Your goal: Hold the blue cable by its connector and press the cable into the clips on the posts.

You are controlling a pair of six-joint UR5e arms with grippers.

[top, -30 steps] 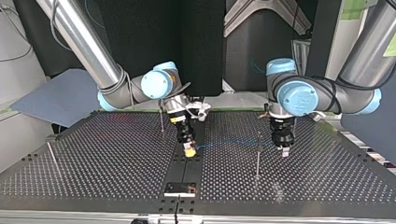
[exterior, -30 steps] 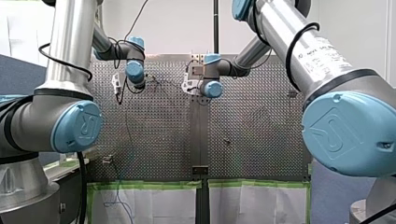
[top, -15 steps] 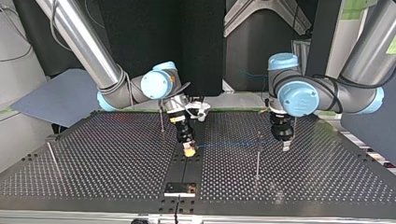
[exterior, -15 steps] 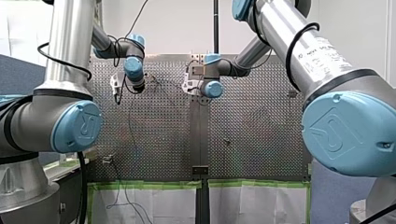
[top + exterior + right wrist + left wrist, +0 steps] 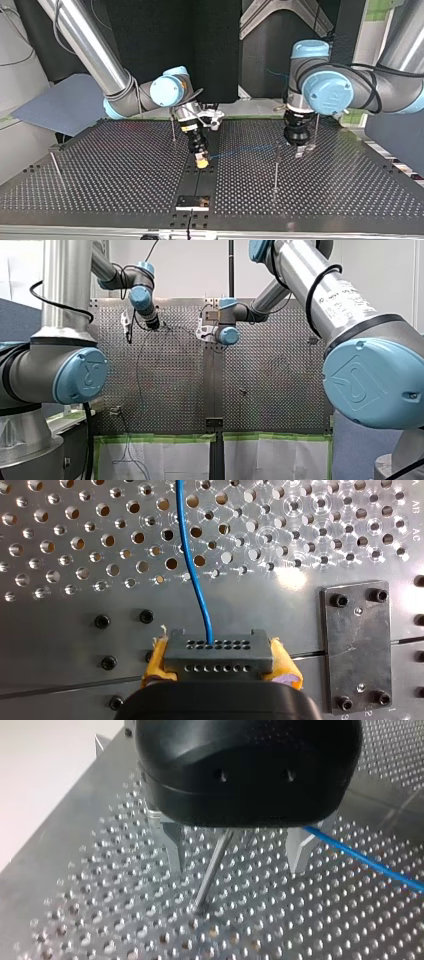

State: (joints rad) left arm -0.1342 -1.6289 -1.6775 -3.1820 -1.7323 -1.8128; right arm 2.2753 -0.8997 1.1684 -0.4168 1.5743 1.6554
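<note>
A: Starting at the top view's left, what is my right gripper (image 5: 202,160) doing?

B: Its yellow pads (image 5: 286,664) are pinching the dark connector (image 5: 218,652) from both sides, low over the middle of the table (image 5: 125,175). The blue cable (image 5: 240,150) is leaving one of the small holes in the connector's face.

A: Where is it running?

B: Rightward in that view, just above the perforated surface, rising slightly toward the thin post (image 5: 275,170) nearer the right. It is looking thin, smooth and gently bowed, not taut. Whether it is already sitting in the clip (image 5: 277,147) at the post's top, I cannot tell.

A: And further right?

B: My left gripper (image 5: 236,869) is hovering with its metal fingers (image 5: 172,847) spread wide, holding nothing. In its wrist view a post is standing between them and the cable is passing just beside one finger.

A: So how should the pressing be going?

B: I am judging that my right arm should be holding the connector steady with only gentle tension, so the cable is lying straight across the clip's mouth. My left should be coming down close beside the post and pushing squarely, never sideways, since the post is looking slender enough to bend.
</note>
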